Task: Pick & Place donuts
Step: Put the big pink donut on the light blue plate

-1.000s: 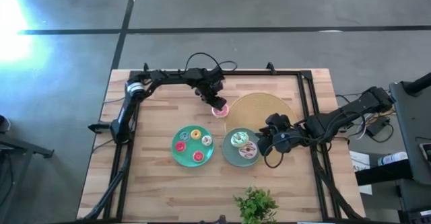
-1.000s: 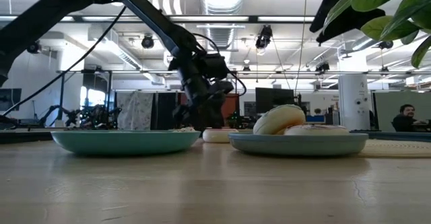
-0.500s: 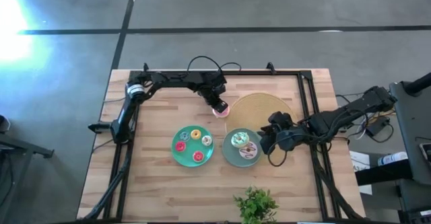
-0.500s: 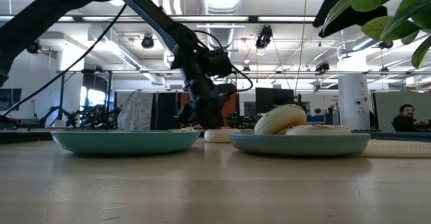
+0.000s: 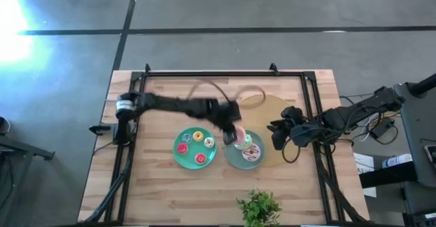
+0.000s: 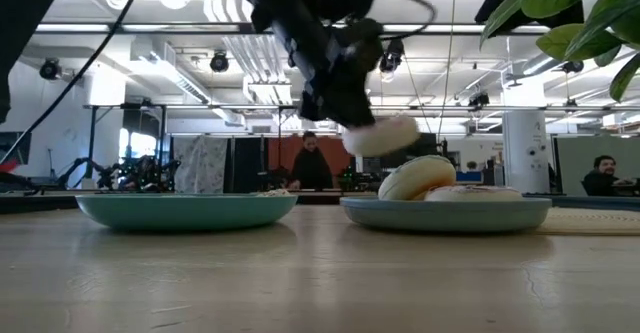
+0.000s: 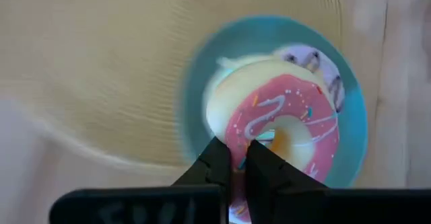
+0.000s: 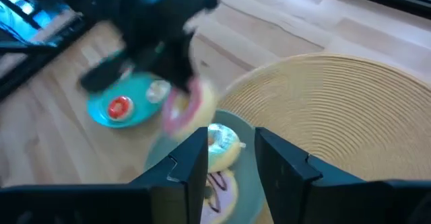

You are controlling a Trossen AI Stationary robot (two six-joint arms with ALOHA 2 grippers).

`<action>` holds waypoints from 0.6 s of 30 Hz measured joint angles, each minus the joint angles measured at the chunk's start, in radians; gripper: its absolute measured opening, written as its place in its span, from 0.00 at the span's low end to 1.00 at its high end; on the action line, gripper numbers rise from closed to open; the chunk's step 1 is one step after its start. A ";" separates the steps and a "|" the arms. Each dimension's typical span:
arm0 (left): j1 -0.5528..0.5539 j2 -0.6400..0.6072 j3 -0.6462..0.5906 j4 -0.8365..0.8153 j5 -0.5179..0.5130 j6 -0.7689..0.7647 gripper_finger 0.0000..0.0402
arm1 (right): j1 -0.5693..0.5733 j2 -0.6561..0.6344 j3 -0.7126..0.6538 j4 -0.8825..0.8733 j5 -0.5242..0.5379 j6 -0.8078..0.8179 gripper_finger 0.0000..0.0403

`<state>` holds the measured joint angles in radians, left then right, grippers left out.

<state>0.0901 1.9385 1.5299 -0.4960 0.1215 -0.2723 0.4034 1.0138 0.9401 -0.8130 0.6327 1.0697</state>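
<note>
- my left gripper [image 7: 239, 158] pinched the pink donut [image 7: 283, 140] by its rim and held it in the air, above the right-hand teal plate [image 5: 233, 157].
- that plate already carried the green donut [image 5: 242, 141] and the white donut [image 5: 251, 153]; the five tiny donuts [image 5: 195, 146] lay on the left teal plate [image 5: 178, 160].
- i judged this the carry step, nearly at the drop.
- next i needed to lower onto a free spot, then part the fingers.
- my right gripper [image 5: 278, 134] waited, fingers spread, over the tan mat [image 5: 269, 106] beside the plate.
</note>
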 joint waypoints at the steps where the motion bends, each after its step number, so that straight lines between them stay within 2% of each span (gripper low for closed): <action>1: -0.028 0.014 0.000 0.013 -0.016 -0.015 0.00 | 0.000 0.001 -0.002 -0.005 0.000 -0.002 0.28; 4: -0.090 0.049 -0.001 0.054 -0.041 -0.068 0.00 | 0.000 0.003 -0.004 -0.011 -0.001 -0.007 0.28; 9: -0.169 0.063 0.001 0.116 -0.186 -0.096 0.00 | 0.006 0.010 -0.008 -0.026 -0.007 -0.011 0.28; 13: -0.209 0.066 0.000 0.191 -0.263 -0.116 0.00 | 0.020 0.012 -0.008 -0.023 -0.011 -0.023 0.29; 18: -0.234 0.074 0.000 0.235 -0.281 -0.166 0.00 | 0.038 0.012 -0.009 -0.025 -0.011 -0.028 0.28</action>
<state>-0.1435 2.0124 1.5303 -0.2612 -0.1591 -0.4386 0.4417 1.0260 0.9314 -0.8376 0.6216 1.0421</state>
